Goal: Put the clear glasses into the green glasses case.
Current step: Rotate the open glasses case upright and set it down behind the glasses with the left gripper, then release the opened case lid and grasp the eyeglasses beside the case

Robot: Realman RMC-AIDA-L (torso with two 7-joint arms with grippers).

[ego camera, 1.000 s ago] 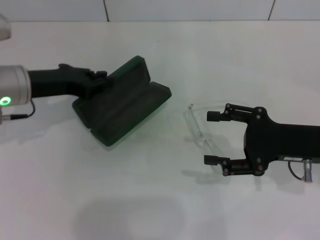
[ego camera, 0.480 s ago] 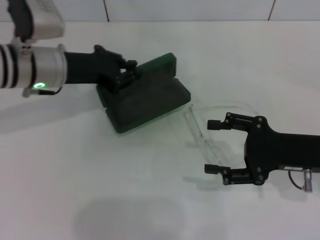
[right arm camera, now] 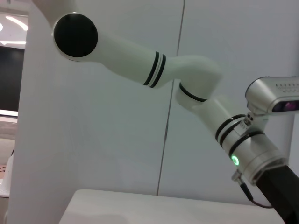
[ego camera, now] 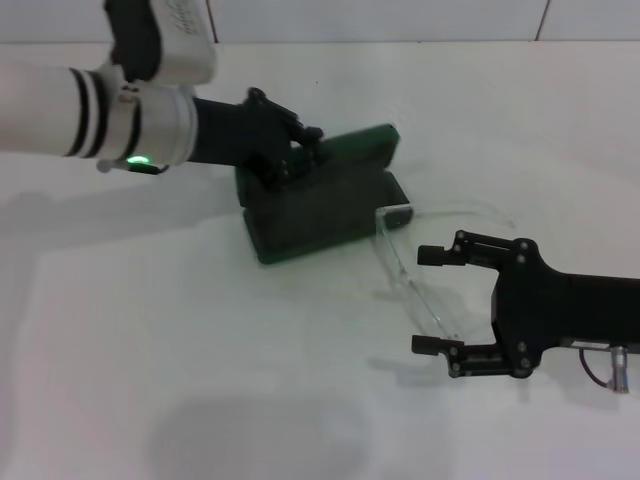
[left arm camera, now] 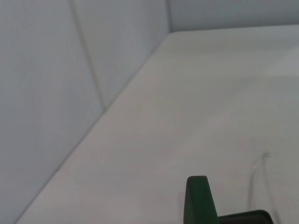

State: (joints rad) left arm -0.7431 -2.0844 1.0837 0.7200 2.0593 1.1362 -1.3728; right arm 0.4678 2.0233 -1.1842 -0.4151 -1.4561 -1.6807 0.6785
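Holding the green glasses case (ego camera: pixel 322 197) open on the worktop (ego camera: pixel 200 380), the left gripper (ego camera: pixel 285 150) clamps its rim. Clear glasses (ego camera: pixel 405 265) touch its right end, below the right gripper's (ego camera: pixel 428 300) spread fingers, nearer.

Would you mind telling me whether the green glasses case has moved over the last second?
Yes. The green glasses case, held by the left tool, has slid rightward toward the clear glasses.

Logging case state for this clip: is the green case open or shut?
Open. The green glasses case shows its lid raised behind the base, held by the left end effector; the clear glasses lie outside.
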